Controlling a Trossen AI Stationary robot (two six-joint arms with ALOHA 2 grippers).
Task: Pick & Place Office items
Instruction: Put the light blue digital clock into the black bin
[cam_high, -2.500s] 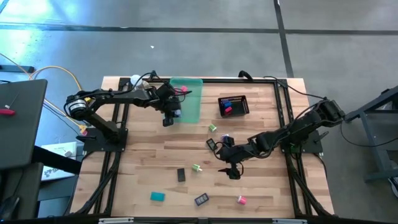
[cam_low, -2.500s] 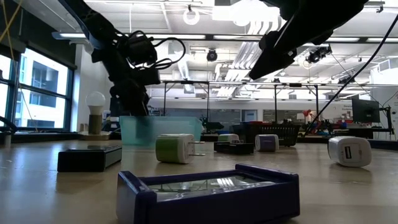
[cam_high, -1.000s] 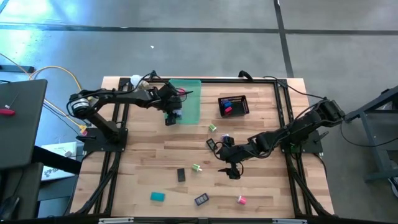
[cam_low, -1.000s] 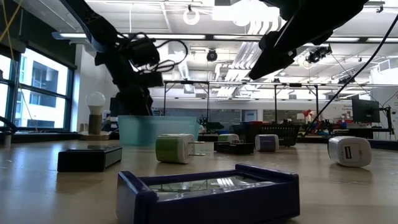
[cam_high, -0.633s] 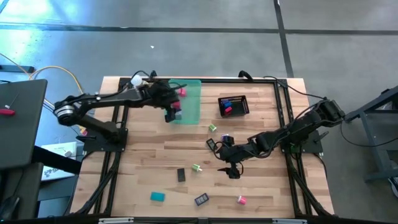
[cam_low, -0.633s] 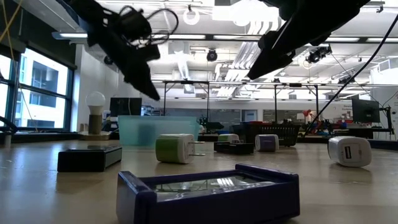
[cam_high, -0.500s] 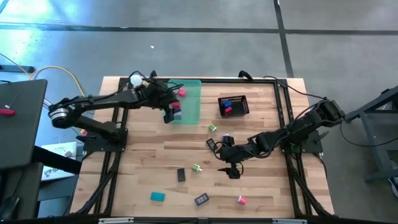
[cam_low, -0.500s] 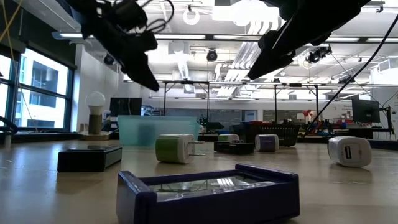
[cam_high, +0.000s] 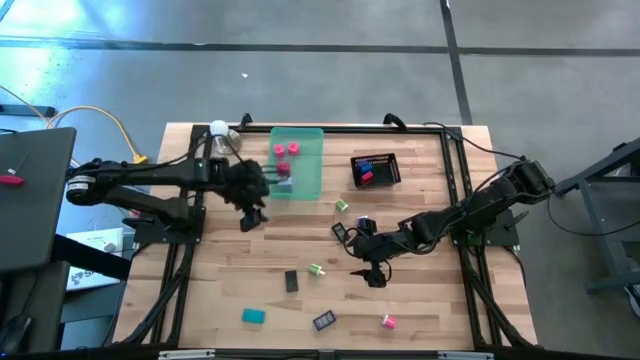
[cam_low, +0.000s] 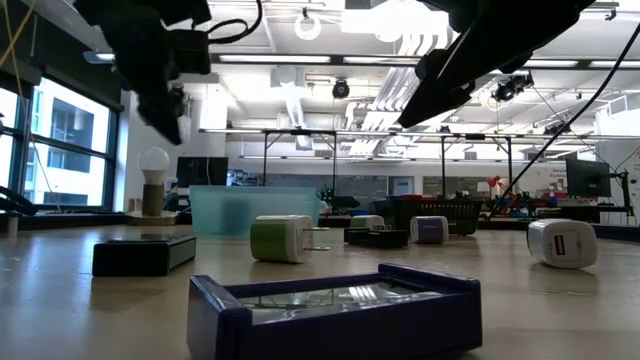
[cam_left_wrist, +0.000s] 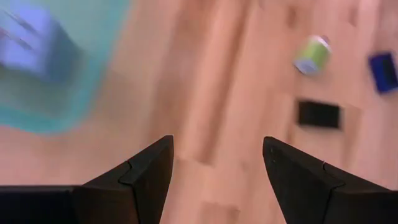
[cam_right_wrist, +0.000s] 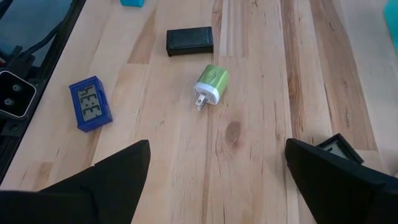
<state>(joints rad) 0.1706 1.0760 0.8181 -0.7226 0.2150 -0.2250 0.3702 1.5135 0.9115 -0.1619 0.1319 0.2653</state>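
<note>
Left tool (cam_high: 251, 215) has withdrawn past tray (cam_high: 312, 180) edge, spread empty.

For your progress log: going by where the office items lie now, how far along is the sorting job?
Done: four pieces lie in the green tray and a few in the black mesh basket. In hand: nothing; the left hand is open and empty beside the tray, and the right hand is open above mid-table. Left: loose pieces on the wood, including the green-and-white plug, black block and blue clock.
</note>
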